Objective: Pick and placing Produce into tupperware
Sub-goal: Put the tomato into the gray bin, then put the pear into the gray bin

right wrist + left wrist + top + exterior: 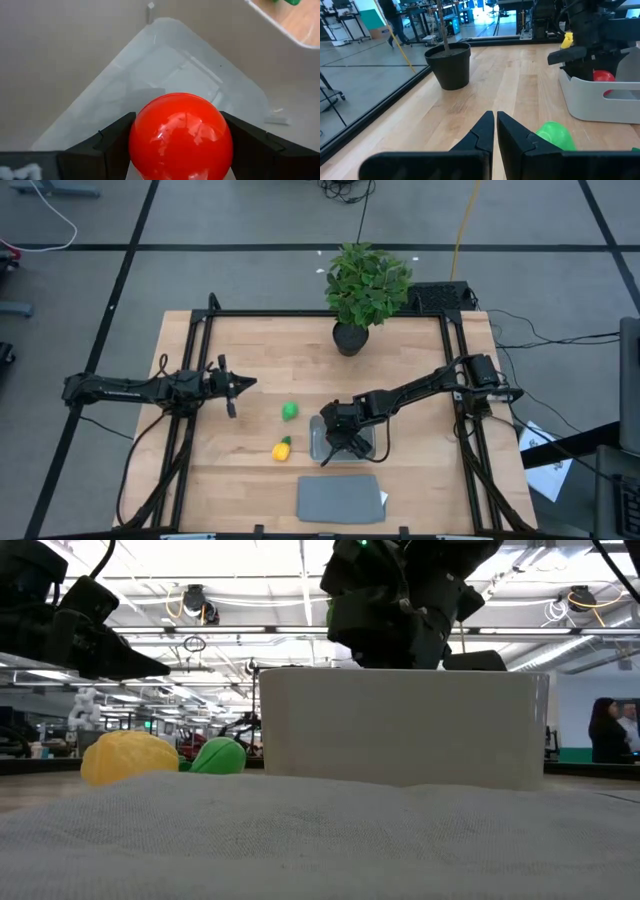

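Observation:
The translucent grey tupperware (318, 442) sits on the wooden table, near the middle of its near side. My right gripper (347, 442) reaches down into it, shut on the round red piece (180, 137). The red piece (603, 76) also shows over the tupperware's rim (600, 105) in the left wrist view. The round green piece (290, 411) and the yellow piece with a green tip (282, 449) lie on the table left of the tupperware. My left gripper (235, 385) hovers shut left of the green piece (554, 135). My right gripper pinches the red piece between its two fingers (112, 137), one on each side of the ball's widest part (142, 142). The fingers point down from above into the tupperware (100, 60). Whether the ball rests on the tupperware's floor, I cannot tell.
A flat dark grey cloth (340, 498) lies near the table's near edge, just in front of the tupperware. A leafy potted plant (365, 285) stands at the far edge in a black pot (449, 65). Bare wood lies between the plant and the pieces.

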You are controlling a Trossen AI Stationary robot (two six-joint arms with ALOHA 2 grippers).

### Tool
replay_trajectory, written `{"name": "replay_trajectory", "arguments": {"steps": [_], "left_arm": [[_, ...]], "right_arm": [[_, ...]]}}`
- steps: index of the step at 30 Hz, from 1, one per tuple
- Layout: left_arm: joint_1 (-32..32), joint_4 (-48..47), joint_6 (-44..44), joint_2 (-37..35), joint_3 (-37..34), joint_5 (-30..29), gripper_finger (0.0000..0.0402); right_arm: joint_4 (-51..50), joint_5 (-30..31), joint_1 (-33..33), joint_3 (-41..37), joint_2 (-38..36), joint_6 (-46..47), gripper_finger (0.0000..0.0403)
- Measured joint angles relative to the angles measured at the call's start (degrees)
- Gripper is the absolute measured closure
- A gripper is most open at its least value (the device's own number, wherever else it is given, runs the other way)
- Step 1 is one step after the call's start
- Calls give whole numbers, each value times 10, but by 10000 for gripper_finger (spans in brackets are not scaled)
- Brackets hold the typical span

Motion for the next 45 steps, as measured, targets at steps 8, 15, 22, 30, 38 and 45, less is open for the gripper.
{"name": "replay_trajectory", "arguments": {"steps": [8,15,22,30,38,45], "left_arm": [[0,-3,-3,0,0,0,376],[0,-3,-1,0,0,0,376],[0,-2,-2,0,0,0,376],[0,0,-2,0,0,0,376],[0,0,-3,0,0,0,376],[0,0,-3,0,0,0,376]], "right_arm": [[7,0,0,0,0,13,149],[2,-1,1,0,0,21,143],[-2,-14,2,0,0,38,122],[-3,-11,6,0,-6,37,125],[-3,4,5,0,-57,56,120],[-8,18,5,0,-102,65,132]]}}
